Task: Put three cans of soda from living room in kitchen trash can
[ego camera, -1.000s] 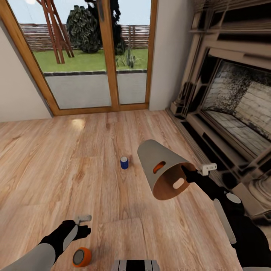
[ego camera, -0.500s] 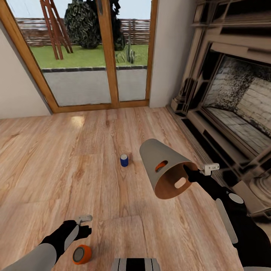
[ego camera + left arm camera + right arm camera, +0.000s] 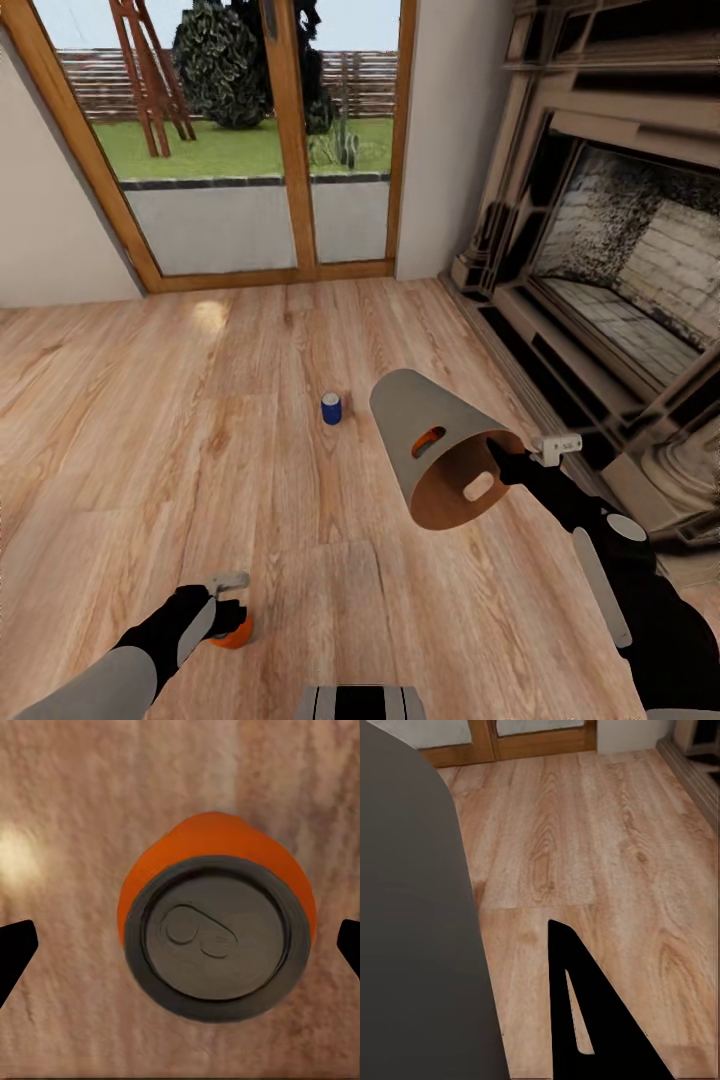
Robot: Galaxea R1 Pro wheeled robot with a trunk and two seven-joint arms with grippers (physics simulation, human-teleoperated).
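Note:
On the wood floor stands an orange can of soda [image 3: 238, 633], partly hidden under my left gripper [image 3: 226, 606]. In the left wrist view that orange can [image 3: 216, 937] is seen from above, upright, between my black fingertips [image 3: 15, 954]; the gripper is open around it and not touching it. A blue can of soda [image 3: 331, 408] stands upright further ahead on the floor. My right gripper [image 3: 503, 462] is shut on the rim of the beige trash can [image 3: 415, 415], held tilted above the floor. Another orange can [image 3: 428, 440] shows through its handle slot.
This is the living room: an ornate fireplace [image 3: 620, 270] runs along the right, and wood-framed glass doors [image 3: 250, 150] stand ahead. Open wood floor [image 3: 150, 420] lies to the left. In the right wrist view the trash can wall [image 3: 412, 915] blocks one side.
My left gripper has come over the orange can on the floor, now covering its top. The whole view has shifted slightly. The right arm still holds the trash can in the same pose.

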